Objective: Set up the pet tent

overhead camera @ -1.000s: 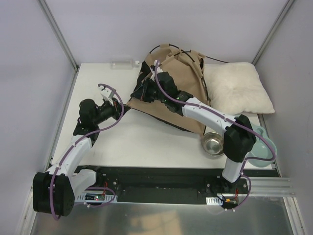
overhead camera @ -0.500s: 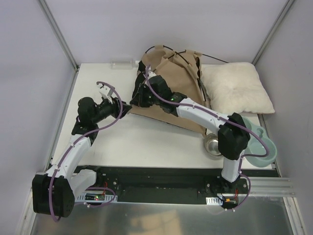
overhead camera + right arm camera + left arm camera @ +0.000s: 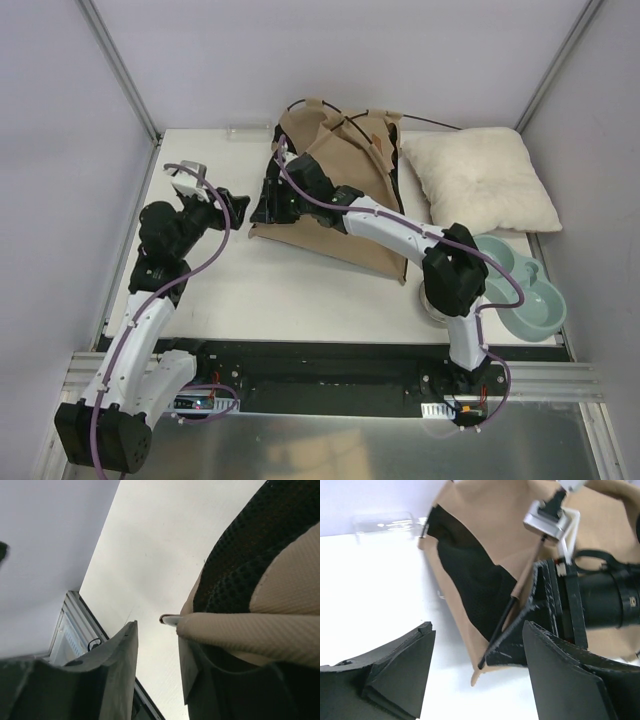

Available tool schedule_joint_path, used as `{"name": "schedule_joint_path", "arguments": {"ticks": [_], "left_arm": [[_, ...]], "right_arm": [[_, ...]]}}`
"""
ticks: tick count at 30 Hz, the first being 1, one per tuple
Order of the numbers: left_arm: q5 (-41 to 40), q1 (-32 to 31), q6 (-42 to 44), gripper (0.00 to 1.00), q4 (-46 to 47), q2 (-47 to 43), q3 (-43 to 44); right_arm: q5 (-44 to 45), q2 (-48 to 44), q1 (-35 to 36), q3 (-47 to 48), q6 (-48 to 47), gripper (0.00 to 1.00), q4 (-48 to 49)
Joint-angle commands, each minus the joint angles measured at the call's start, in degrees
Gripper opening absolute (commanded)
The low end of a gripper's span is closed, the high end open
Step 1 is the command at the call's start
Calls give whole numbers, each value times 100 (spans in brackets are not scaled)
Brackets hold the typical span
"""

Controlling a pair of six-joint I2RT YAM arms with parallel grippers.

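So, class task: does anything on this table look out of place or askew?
Yes: the pet tent lies collapsed and crumpled, not standing, with a thin black pole poking out past its far edge toward the pillow. The right gripper is at its left corner.

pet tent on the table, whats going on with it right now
The pet tent lies collapsed at the back of the table, not yet standing. The right gripper reaches to its near-left corner; its wrist view shows the fabric edge and a pole tip against one finger, jaws slightly apart. The left gripper hovers open just left of that corner, holding nothing. A pillow and bowls sit to the right.
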Motion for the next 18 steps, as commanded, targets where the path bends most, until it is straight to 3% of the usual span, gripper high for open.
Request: {"name": "schedule_joint_path", "arguments": {"ticks": [1,7,11,12,18], "left_arm": [[-1055,-24,-181,75,-348,-154,511],[-1268,-16,-155,79,-964,-67,995],[-1092,-24,-233,90,-973,30,1162],[-1048,-24,-260,99,-982,65,1206],[-468,-24,-330,99,-1052,232,1329]], "right_arm": [[-88,-286,28,176,245,49,-230],[334,-796,28,-26,421,63,-775],[519,-1156,28,-26,439,68,-1109],[536,-1253,28,-44,439,69,-1153],[835,-1903,-60,9,299,70,-1723]]}}
